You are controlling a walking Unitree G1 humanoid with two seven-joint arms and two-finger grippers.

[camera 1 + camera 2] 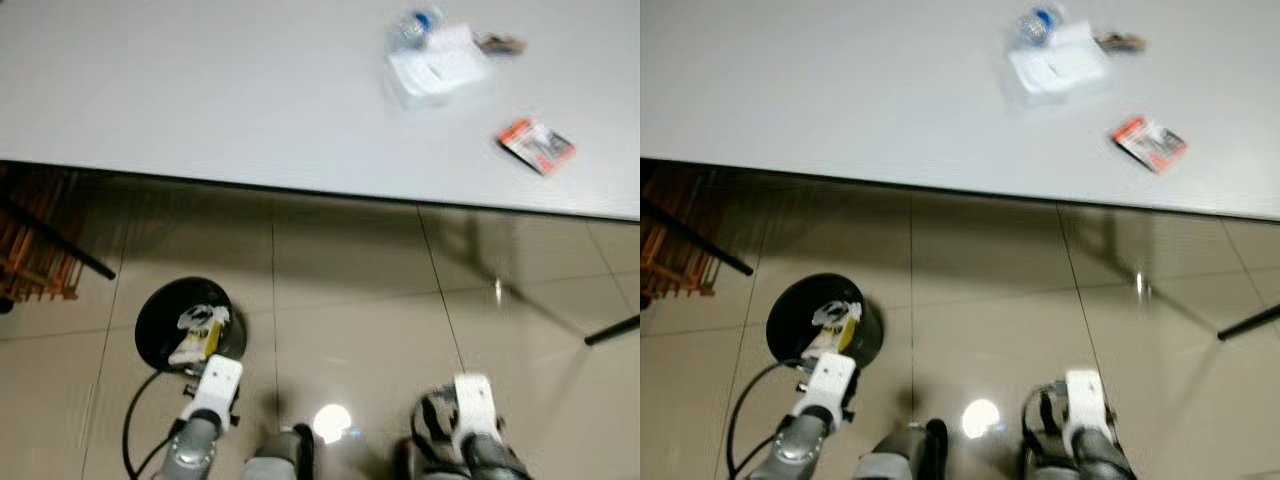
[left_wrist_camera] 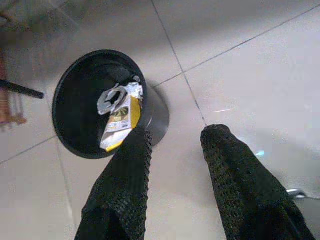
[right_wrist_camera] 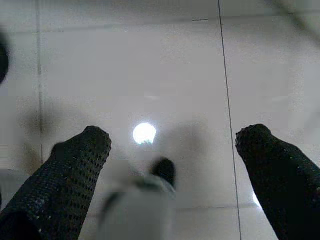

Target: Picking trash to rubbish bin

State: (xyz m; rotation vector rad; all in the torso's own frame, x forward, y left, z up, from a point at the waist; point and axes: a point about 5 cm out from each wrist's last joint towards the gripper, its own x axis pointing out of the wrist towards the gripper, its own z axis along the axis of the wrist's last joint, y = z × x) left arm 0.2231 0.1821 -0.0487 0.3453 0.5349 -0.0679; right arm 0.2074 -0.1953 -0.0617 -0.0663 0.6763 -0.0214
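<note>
A black round rubbish bin (image 1: 160, 330) stands on the tiled floor at my lower left, holding a yellow carton (image 2: 121, 120) and crumpled silver foil (image 2: 116, 95). My left gripper (image 2: 175, 142) hangs open and empty just beside the bin's rim. On the white table (image 1: 200, 100) lie a clear plastic bottle (image 1: 412, 25), a white packet (image 1: 437, 65), a small dark wrapper (image 1: 500, 44) and a red and grey packet (image 1: 536, 145). My right gripper (image 3: 175, 140) is open and empty, low over the floor.
A wooden rack (image 1: 35, 250) and a black table leg (image 1: 60, 245) sit under the table at the left. Another table leg (image 1: 612, 330) slants at the right. A black cable (image 1: 135, 420) trails by my left arm. Glossy tiles (image 1: 350, 300) reflect a ceiling light.
</note>
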